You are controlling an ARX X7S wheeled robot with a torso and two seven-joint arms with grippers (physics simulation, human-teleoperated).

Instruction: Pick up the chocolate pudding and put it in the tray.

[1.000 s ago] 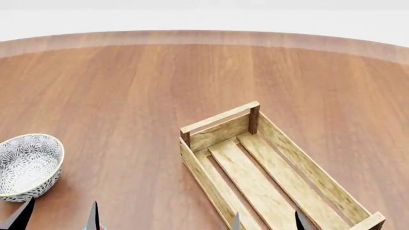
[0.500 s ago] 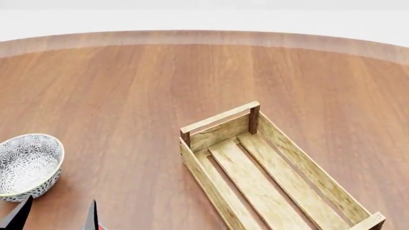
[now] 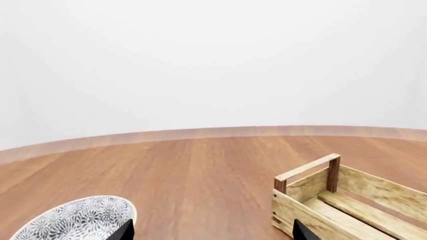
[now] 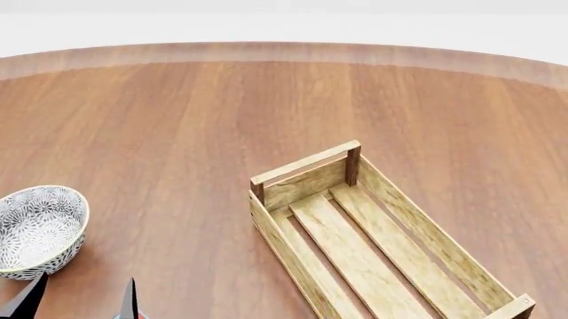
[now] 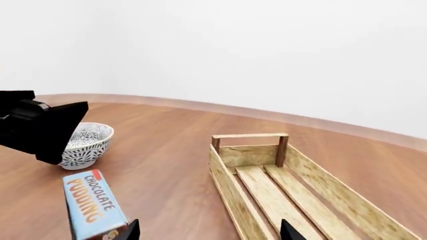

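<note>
Chocolate pudding, small blue-faced brown carton [image 5: 93, 210], looks light and stiff: pinch its long sides. Both grippers' jaws stand apart, empty.

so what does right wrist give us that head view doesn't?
Only the right wrist view shows the chocolate pudding: its light blue face is in plain view, and it sits on the table apart from the tray, on the bowl's side. It also shows the left arm's dark body near the bowl.

Only the head view shows the tray's near end and the left gripper with its jaws apart; the carton is nearly out of frame, at most a red sliver at the bottom edge.

Both show the tray with nothing in it, the bowl and the table.
</note>
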